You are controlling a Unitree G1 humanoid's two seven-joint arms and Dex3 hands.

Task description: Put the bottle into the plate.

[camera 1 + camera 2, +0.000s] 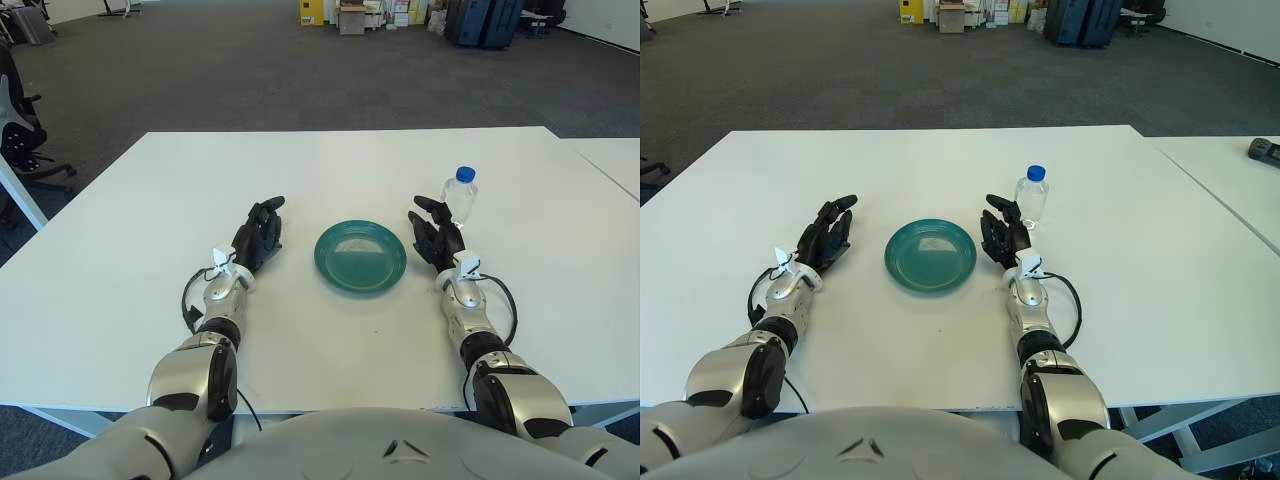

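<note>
the plate [360, 257] lies on the table [120, 250]. the left hand [257, 235] is left of the plate, the right hand [435, 235] right of it. the bottle [459, 197] stands upright right of the plate, just behind the right hand.

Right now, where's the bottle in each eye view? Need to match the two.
Left eye view: the bottle stands upright, right of centre, just beyond the right hand.
Right eye view: the bottle appears nearer the middle, again just beyond the right hand.
Shared landmark: the green plate, left of the bottle in both views.
</note>
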